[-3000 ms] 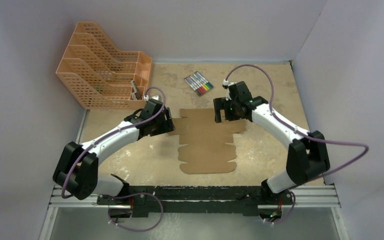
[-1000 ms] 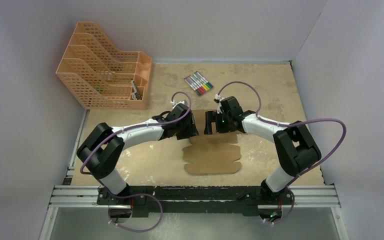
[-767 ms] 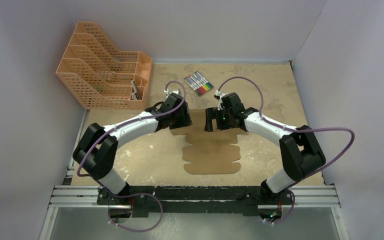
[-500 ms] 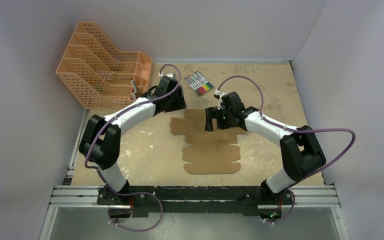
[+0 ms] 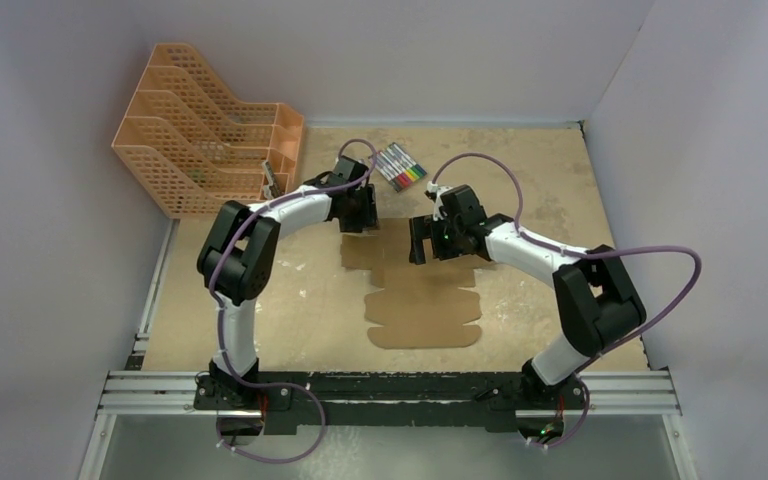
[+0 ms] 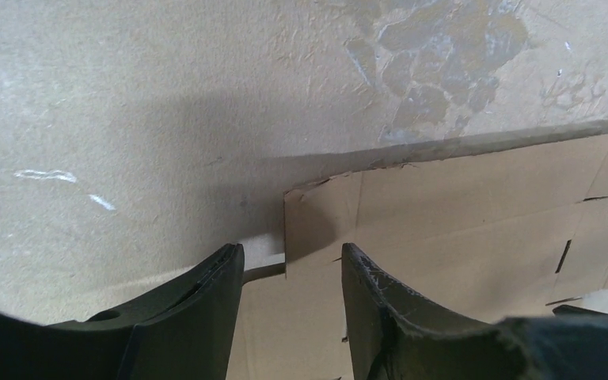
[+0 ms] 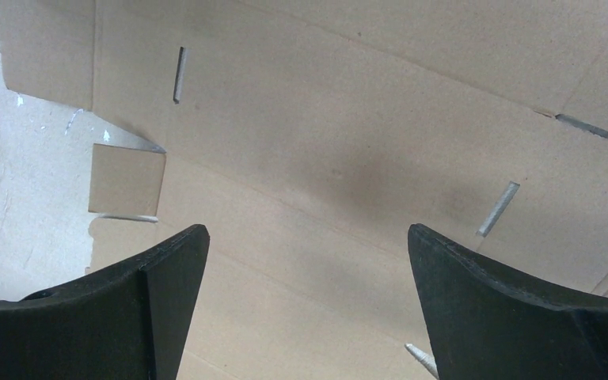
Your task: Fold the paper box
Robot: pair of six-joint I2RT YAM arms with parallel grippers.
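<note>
flat paper box (image 5: 422,300) beneath gaping right end effector (image 7: 307,233)

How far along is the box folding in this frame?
Done: nothing visible; the paper box looks like a flat sheet on the table, with no panel folded up. In hand: the left gripper has its fingers apart over a corner flap at the sheet's far left, and the right gripper hovers wide open above the sheet. Left: every fold and tab.
</note>
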